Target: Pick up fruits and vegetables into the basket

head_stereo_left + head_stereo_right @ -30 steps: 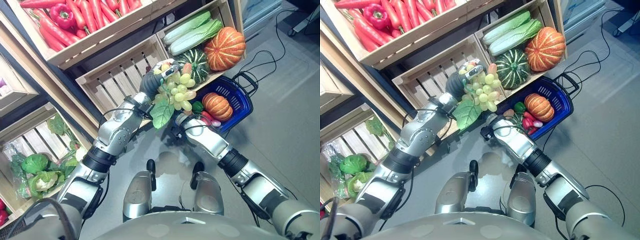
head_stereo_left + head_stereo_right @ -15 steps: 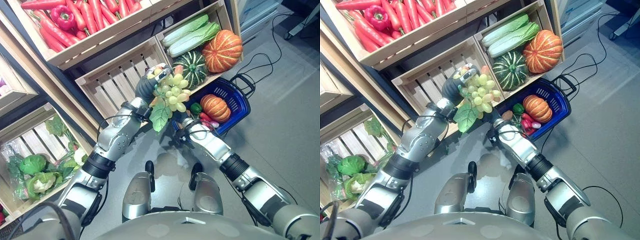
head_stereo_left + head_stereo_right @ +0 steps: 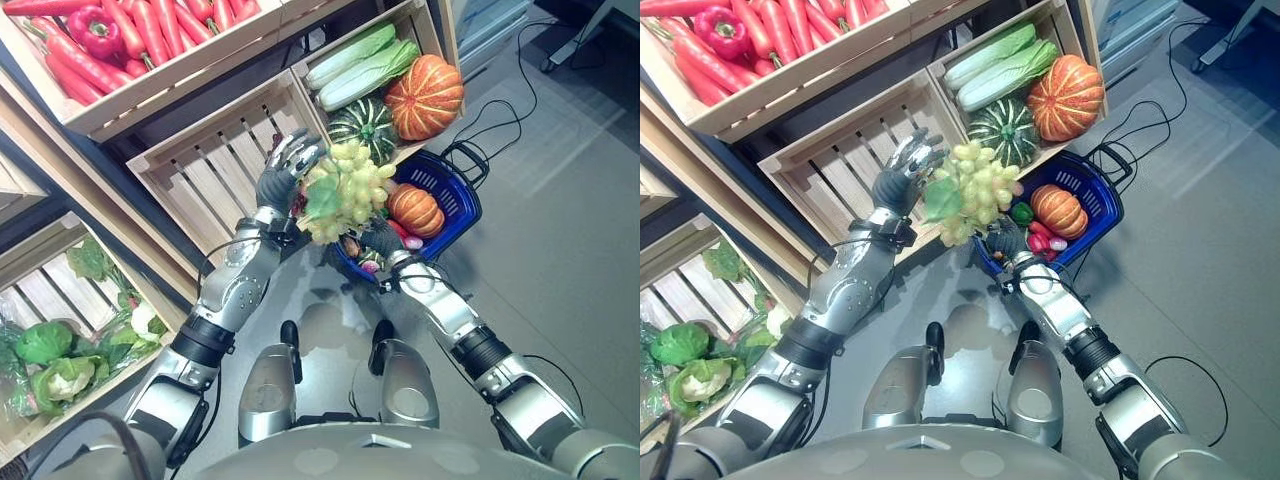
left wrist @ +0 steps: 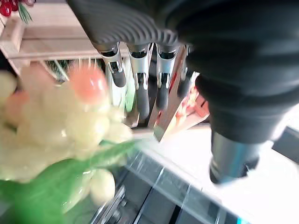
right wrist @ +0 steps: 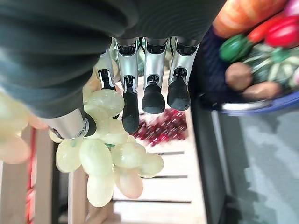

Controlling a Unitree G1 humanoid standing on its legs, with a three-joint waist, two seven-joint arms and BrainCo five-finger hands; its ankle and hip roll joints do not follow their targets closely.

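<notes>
A bunch of pale green grapes with a green leaf hangs over the near rim of the blue basket. The basket stands on the floor and holds a small orange pumpkin and red and green vegetables. My left hand is just left of the bunch, fingers spread and straight, the grapes beside them. My right hand is under the bunch at the basket's near edge. Its fingers are closed on the grapes, holding them.
A slatted wooden crate with a small bunch of red grapes in it is behind the left hand. The crate beside it holds a striped green squash, an orange pumpkin and long cabbages. Long red chili peppers and a red pepper fill the upper crate. Cabbages lie low left.
My left hand has opened and let go of the grapes. The bunch has moved right towards the basket, and my right hand has moved down under it.
</notes>
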